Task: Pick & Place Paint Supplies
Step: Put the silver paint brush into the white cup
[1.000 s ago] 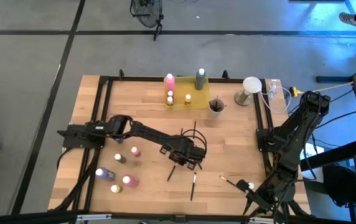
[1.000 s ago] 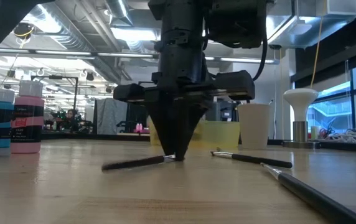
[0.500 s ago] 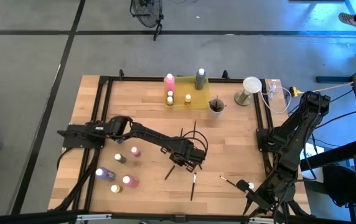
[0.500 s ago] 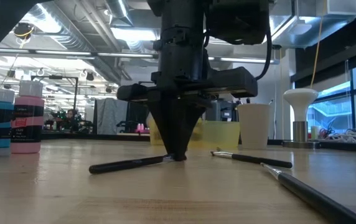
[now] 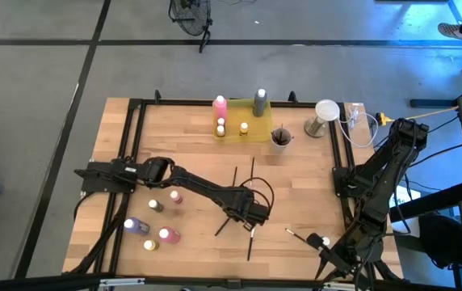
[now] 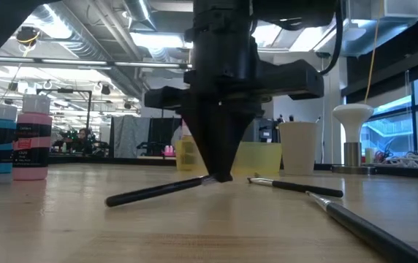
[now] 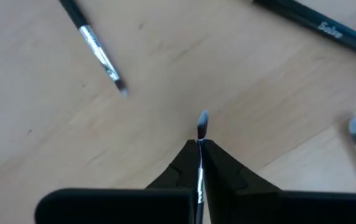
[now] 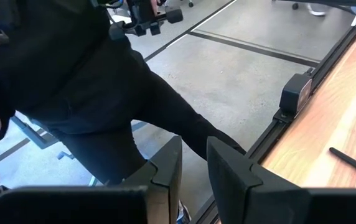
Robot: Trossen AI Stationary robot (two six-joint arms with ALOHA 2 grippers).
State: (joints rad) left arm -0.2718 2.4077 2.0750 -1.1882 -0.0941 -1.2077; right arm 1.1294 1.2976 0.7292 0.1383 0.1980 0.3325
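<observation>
My left gripper (image 5: 252, 217) points straight down over the table's middle, shut on a thin dark-handled paintbrush (image 6: 158, 190). My right gripper (image 8: 193, 167) waits above the near edge, right of the middle, fingers a little apart, nothing between them. Other brushes lie loose around the left gripper (image 5: 251, 242) (image 5: 235, 179) (image 5: 296, 236). Small paint bottles stand at the near left (image 5: 169, 235) (image 5: 134, 225) (image 5: 175, 196). A pink bottle (image 5: 220, 105) and a grey one (image 5: 260, 101) stand in the yellow tray (image 5: 251, 129) at the far edge. My left gripper pinches the brush at its metal ferrule (image 7: 200, 155) between the two fingertips, from above, pointing down. The pale bristle tip (image 7: 203, 121) sticks out past the fingers. The brush slants: the held end is lifted, and the handle's free end (image 6: 112, 199) rests on the table.
A cup (image 5: 280, 137) with brushes stands right of the tray, a white mushroom-shaped object (image 5: 325, 113) farther right. The black frame rails (image 5: 134, 145) border the table. Beyond the near right edge a person in dark clothes (image 8: 84, 74) shows in the right wrist view.
My left gripper has risen a little and gone slightly right, taking the brush along. The brush's bristle end has come up off the table; its handle end has stayed down, so the brush now slants.
</observation>
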